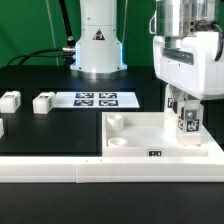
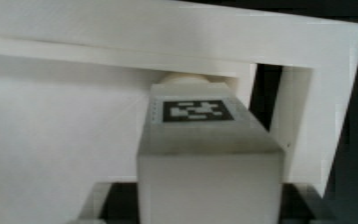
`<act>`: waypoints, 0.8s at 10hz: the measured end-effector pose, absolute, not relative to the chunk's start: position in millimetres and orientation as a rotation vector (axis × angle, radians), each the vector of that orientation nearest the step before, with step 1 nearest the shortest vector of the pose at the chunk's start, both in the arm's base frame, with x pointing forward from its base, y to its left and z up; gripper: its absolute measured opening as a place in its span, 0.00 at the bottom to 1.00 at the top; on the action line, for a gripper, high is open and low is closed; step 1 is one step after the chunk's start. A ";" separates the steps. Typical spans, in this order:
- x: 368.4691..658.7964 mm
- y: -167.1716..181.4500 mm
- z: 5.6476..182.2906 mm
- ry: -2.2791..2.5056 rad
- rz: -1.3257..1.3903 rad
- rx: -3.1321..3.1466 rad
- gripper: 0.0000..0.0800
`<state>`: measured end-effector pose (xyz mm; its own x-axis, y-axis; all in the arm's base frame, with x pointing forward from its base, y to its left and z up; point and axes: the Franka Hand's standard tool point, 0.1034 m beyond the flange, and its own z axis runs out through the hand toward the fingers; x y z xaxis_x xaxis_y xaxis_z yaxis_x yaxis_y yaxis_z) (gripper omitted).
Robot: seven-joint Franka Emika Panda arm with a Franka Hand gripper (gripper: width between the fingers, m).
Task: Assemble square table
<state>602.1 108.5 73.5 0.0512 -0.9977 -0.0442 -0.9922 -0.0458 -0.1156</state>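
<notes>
Inside the tabletop's (image 1: 140, 140) raised rim, in the corner at the exterior view's right, one leg block (image 1: 188, 122) stood upright, its long axis vertical and its tag facing the exterior camera. The gripper (image 1: 186, 108) came from above, jaws pinching the block's upper part between them.

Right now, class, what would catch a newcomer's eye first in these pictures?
The end effector grips a tagged leg block upright over the white tabletop, at the exterior view's right. A loose leg block lies on the black table at that view's left, beside the marker board.
</notes>
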 end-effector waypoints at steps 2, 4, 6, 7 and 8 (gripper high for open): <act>601.8 109.0 73.4 2.171 -0.052 -2.093 0.37; 601.5 109.8 73.0 2.100 -0.057 -2.165 0.64; 600.0 115.5 72.0 1.950 -0.062 -2.303 0.76; 600.0 118.6 72.1 1.760 -0.077 -2.453 0.80; 603.4 118.9 73.3 1.551 -0.120 -2.578 0.81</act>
